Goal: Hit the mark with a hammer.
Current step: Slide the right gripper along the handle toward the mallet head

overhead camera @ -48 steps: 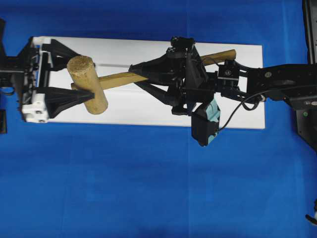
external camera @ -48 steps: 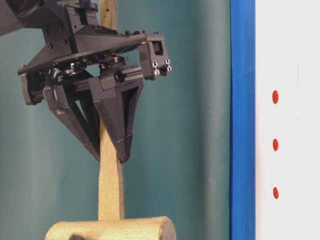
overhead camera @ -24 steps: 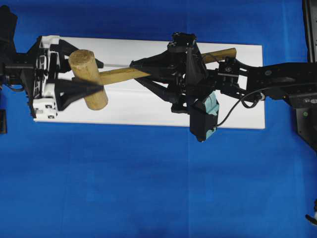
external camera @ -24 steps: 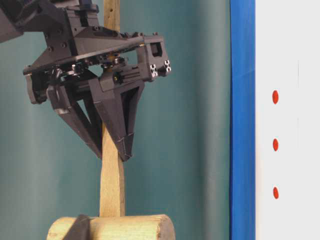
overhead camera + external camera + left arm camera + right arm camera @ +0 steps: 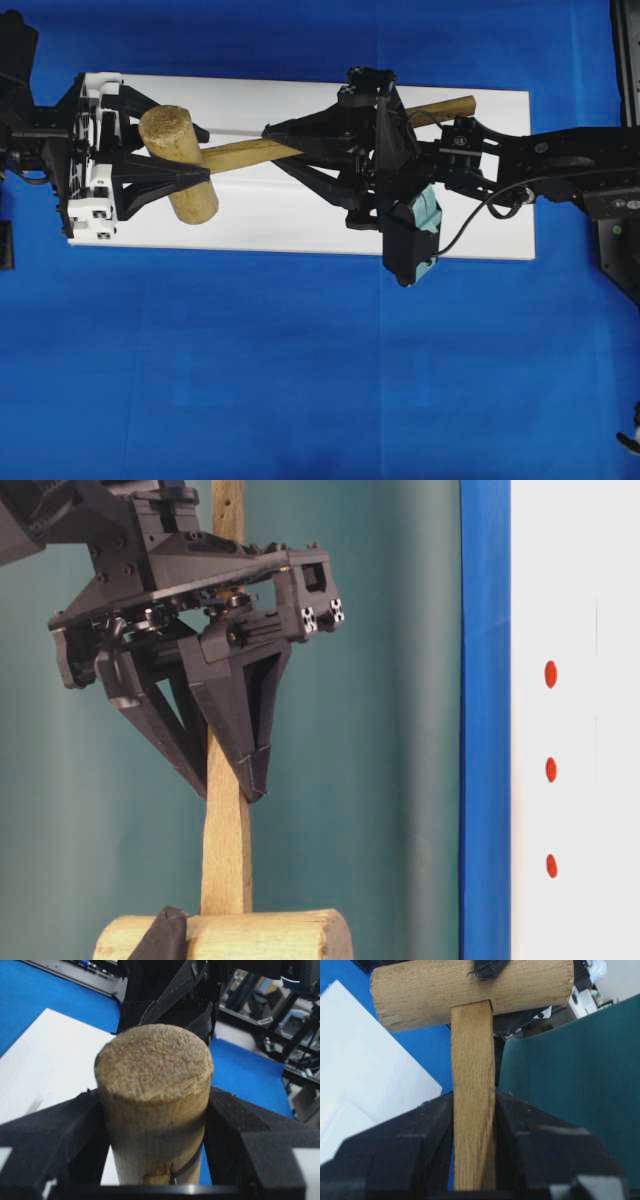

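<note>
Above white board (image 5: 300,215), hammer (image 5: 235,155) lengthwise, head left, handle right

The hammer (image 5: 250,152) lies lengthwise above the board (image 5: 250,225), which sits on the worktop (image 5: 300,380). My left gripper (image 5: 185,150) is at the head, on the overhead view's left; my right gripper (image 5: 275,145) is on the handle, mid-board. Handle end reaches right, past it.

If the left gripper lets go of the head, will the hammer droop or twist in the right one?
Probably droops: the thick head sits far from the right gripper on the slim handle. Twisting seems unlikely, since the handle's flat sides lie against the pads. The wood looks stiff, so no flexing.
</note>
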You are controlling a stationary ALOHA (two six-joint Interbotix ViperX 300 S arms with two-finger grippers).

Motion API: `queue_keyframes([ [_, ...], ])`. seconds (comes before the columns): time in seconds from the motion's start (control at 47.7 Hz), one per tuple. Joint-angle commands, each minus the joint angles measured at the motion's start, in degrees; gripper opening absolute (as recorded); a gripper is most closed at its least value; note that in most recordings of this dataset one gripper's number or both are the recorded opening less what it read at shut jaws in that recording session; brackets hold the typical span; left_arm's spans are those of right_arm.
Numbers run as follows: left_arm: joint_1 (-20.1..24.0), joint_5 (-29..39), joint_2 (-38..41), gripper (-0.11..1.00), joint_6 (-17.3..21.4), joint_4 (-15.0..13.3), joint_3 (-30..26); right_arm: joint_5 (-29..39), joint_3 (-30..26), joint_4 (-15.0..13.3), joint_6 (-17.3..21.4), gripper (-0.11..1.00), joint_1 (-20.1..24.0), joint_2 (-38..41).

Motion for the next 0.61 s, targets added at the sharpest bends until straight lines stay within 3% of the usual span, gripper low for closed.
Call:
queue_keyframes([
  [0.0, -0.2, -0.2, -0.8, 0.45, 0.4, 0.2, -0.5, 0.8, -1.3, 0.4, 0.4, 0.10, -1.1, -2.1],
  [0.147, -0.2, -0.2, -1.0, 0.45, 0.4, 0.3, -0.4, 3.4, -1.5, 1.3, 0.5, 0.14, -1.2, -2.5],
  [0.44, -0.2, 0.6, -1.0, 0.45, 1.9, 0.5, -0.4, 5.1, -0.9, 6.2, 0.8, 0.92, -0.7, -4.1],
  [0.587, -0.2, 3.1, -1.0, 0.45, 9.3, 0.8, -0.4, 8.8, -1.1, 11.1, 0.9, 0.95, -0.7, -5.4],
])
